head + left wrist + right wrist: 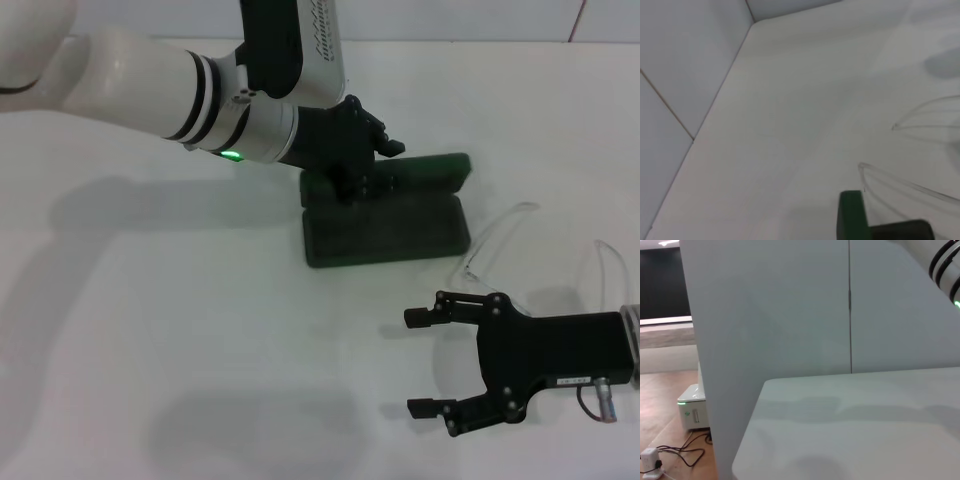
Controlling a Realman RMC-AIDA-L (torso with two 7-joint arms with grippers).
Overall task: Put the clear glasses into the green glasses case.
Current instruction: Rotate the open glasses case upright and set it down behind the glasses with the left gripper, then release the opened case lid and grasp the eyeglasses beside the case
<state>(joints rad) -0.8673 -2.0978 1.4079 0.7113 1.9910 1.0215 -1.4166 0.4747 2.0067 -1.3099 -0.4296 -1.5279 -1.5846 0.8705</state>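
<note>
Left end effector (352, 165) opens its fingers over the green glasses case (390, 232) lid at 12 o'clock; the clear glasses (530, 250) lie at its 3 o'clock (uncased); right end effector (428, 362), spread wide, could skid them off the counter (200, 330)

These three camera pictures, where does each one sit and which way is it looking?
Head view: on the robot's head, looking forward and down at the white table; shows the left gripper at the open green glasses case, the right gripper with fingers spread, and the clear glasses beside the case.
Left wrist view: on the left arm's wrist, facing the tabletop and back corner; none of the robot shows.
Right wrist view: on the right arm's wrist, facing across the table to a wall panel; the left arm shows at the edge.
Shared: head and left wrist both show case and glasses.
</note>
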